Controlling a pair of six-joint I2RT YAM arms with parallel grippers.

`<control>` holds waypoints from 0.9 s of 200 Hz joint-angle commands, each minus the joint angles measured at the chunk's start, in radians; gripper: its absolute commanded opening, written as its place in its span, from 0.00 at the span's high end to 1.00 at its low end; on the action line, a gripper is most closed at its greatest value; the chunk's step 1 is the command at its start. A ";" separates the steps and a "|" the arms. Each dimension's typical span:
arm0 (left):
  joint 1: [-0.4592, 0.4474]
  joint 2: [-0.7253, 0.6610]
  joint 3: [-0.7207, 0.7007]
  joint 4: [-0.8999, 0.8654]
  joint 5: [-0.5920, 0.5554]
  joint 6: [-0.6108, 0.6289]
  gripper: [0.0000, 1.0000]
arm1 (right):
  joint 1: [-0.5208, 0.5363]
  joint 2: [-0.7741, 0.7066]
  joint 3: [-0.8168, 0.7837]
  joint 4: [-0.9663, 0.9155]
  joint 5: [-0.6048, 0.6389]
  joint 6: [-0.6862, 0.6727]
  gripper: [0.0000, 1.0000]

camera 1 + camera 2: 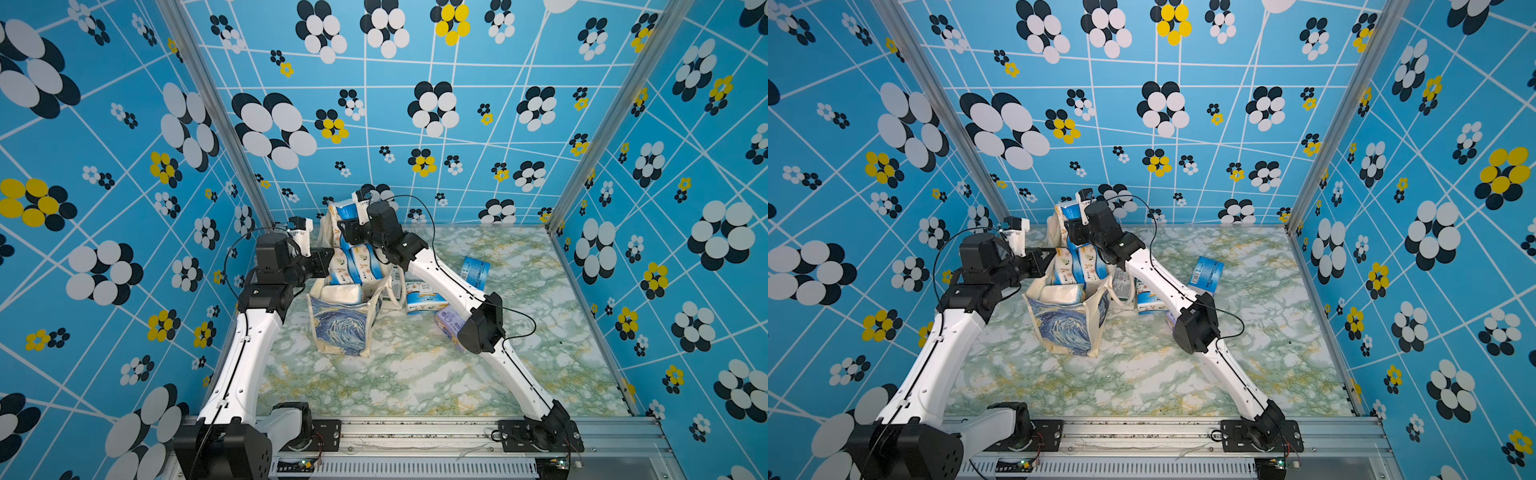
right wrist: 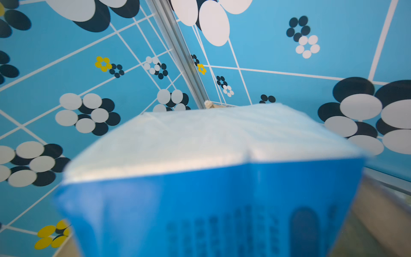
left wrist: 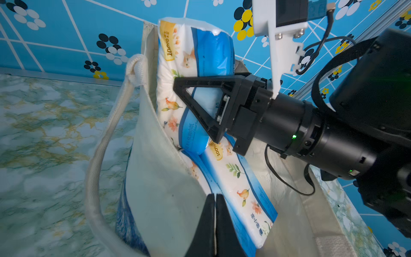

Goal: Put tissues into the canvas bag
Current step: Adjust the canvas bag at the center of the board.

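The canvas bag point(image 1: 345, 328) point(image 1: 1063, 328) stands open mid-table, its cream wall point(image 3: 160, 195) close in the left wrist view. Several blue-and-white tissue packs point(image 1: 353, 266) point(image 3: 240, 184) lie stacked inside it, with a plain white pack point(image 1: 338, 293) at the near end. My left gripper point(image 1: 328, 259) point(image 3: 215, 197) is shut on the bag's left rim, a thin strip of fabric between its fingers. My right gripper point(image 1: 347, 226) point(image 1: 1073, 228) is shut on a blue-and-white pack point(image 1: 345, 210) point(image 3: 209, 55) point(image 2: 222, 200), held upright at the bag's far end. That pack hides the right fingers in the right wrist view.
Loose packs lie on the marble table right of the bag: a blue one point(image 1: 476, 270) on edge, a blue-and-white one point(image 1: 424, 301) and a lavender one point(image 1: 449, 322) partly under the right arm. The bag's rope handle point(image 3: 106, 144) hangs outside. Patterned walls close in three sides.
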State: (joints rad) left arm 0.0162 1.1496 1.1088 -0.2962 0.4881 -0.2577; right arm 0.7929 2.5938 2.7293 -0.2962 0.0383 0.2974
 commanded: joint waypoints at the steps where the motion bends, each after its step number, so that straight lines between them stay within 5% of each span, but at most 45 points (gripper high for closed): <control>1: -0.012 -0.053 0.051 -0.033 -0.032 0.033 0.97 | 0.017 0.024 0.032 0.001 0.130 -0.084 0.43; 49: -0.007 -0.095 0.070 -0.102 -0.210 0.032 0.97 | 0.023 0.027 0.033 -0.109 0.113 -0.124 0.38; 91: -0.002 -0.093 0.068 -0.100 -0.224 0.031 0.95 | 0.023 -0.041 0.030 -0.152 -0.017 -0.124 0.11; 127: 0.012 -0.087 0.065 -0.113 -0.239 0.047 0.80 | 0.023 -0.135 0.018 -0.143 -0.059 -0.135 0.01; 180: 0.074 -0.085 0.030 -0.092 -0.235 0.055 0.49 | 0.023 -0.349 -0.153 -0.108 -0.031 -0.160 0.01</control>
State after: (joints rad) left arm 0.0612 1.0763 1.1423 -0.3973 0.2592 -0.2157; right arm 0.8143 2.3806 2.6350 -0.4385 -0.0105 0.1600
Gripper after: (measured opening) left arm 0.422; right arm 0.991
